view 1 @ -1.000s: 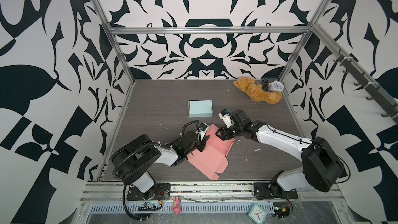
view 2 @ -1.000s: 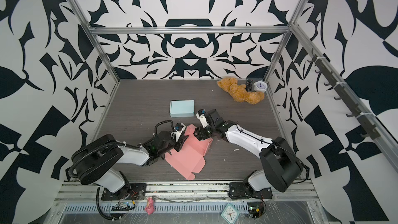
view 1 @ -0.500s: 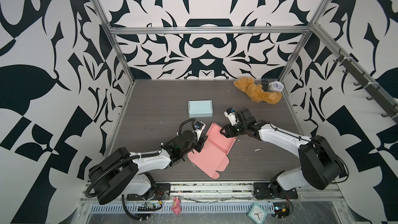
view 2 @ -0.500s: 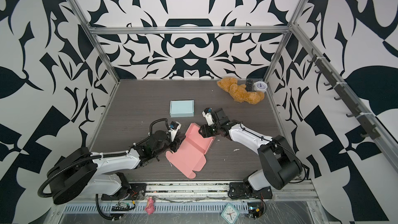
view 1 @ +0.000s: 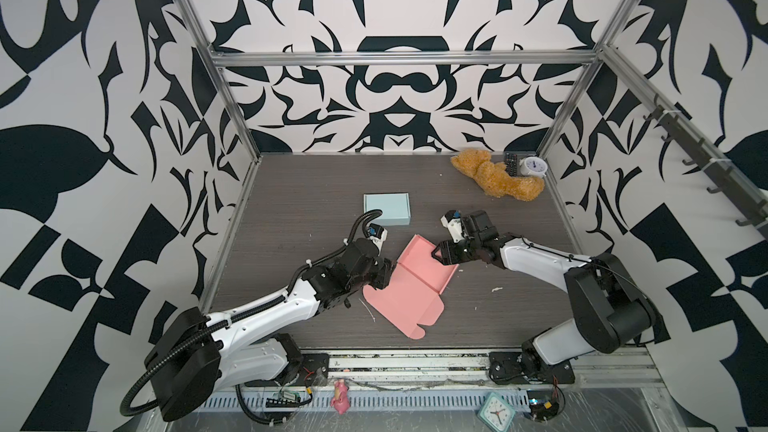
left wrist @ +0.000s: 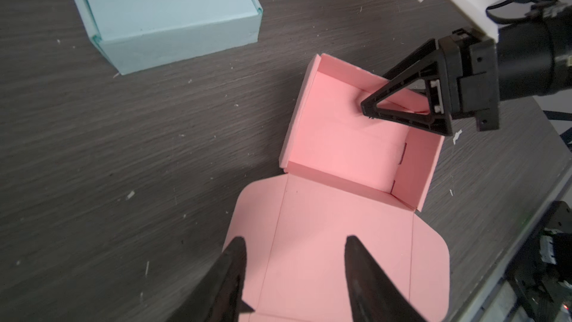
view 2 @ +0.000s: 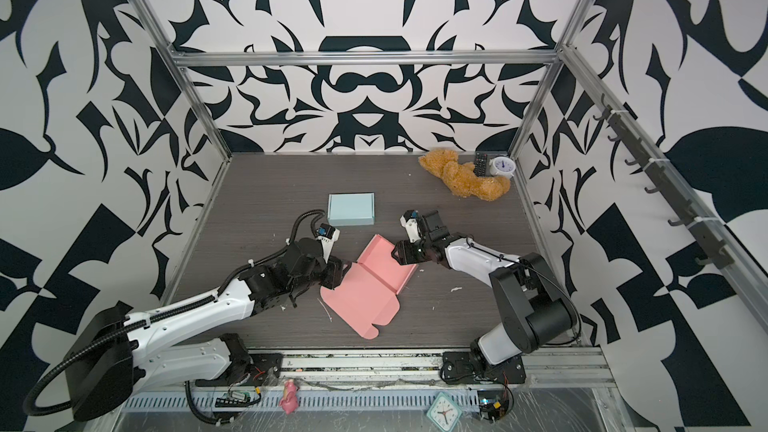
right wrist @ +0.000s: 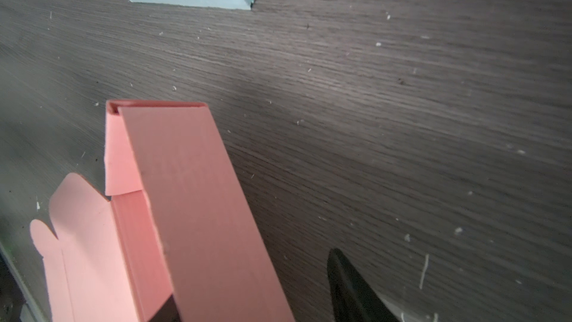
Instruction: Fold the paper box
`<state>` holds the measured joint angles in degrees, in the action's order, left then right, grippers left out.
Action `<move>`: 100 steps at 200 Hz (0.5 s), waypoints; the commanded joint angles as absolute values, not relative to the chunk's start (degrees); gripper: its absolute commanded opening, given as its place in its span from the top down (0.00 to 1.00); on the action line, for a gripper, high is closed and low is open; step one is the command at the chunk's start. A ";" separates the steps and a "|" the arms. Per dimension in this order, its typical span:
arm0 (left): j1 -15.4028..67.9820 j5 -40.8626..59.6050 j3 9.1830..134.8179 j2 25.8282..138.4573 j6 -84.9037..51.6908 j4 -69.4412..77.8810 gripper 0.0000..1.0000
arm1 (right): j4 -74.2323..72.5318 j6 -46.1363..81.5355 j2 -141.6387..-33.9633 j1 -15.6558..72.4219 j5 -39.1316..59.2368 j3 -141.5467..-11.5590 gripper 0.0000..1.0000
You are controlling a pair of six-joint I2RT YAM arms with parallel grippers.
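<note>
1. On the dark grey wood-grain table [view 1: 291, 201], near the middle, lies the pink paper box [view 1: 415, 288]. Its tray part has walls standing up, and its lid panel with rounded flaps lies flat toward the front edge.
2. Behind it, apart, sits a closed light blue cardboard box [view 1: 386, 209].
3. A brown plush teddy bear [view 1: 494, 178] lies in the far right corner.
4. The left gripper [left wrist: 294, 240] hovers above the flat lid panel with jaws wide and holds nothing.
5. The right gripper [view 1: 439, 254] has its jaws apart across the tray's far wall. One finger [left wrist: 370, 109] is inside and the other outside with a gap, so there is no grip.
6. Beside the bear stand a small white round clock [view 1: 533, 167] and a black remote control [view 1: 511, 163].
</note>
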<state>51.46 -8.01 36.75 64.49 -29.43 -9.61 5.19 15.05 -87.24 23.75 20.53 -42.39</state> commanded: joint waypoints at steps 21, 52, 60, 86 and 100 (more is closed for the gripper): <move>51.63 -5.24 37.15 58.17 -40.04 -23.25 0.28 | 3.17 14.94 -86.91 22.02 20.92 -41.31 0.40; 51.61 -3.42 35.35 52.03 -45.66 -28.17 0.10 | 3.13 14.64 -87.53 21.47 20.83 -41.03 0.40; 51.68 -3.18 34.44 50.41 -47.32 -28.35 0.04 | 3.15 14.59 -87.82 21.36 20.92 -41.04 0.40; 51.68 -2.29 30.37 46.63 -52.83 -27.13 0.01 | 2.41 14.72 -88.23 21.18 21.26 -40.73 0.40; 51.67 -1.50 28.66 46.19 -55.10 -25.77 0.01 | 2.06 14.70 -88.37 21.04 21.34 -40.52 0.40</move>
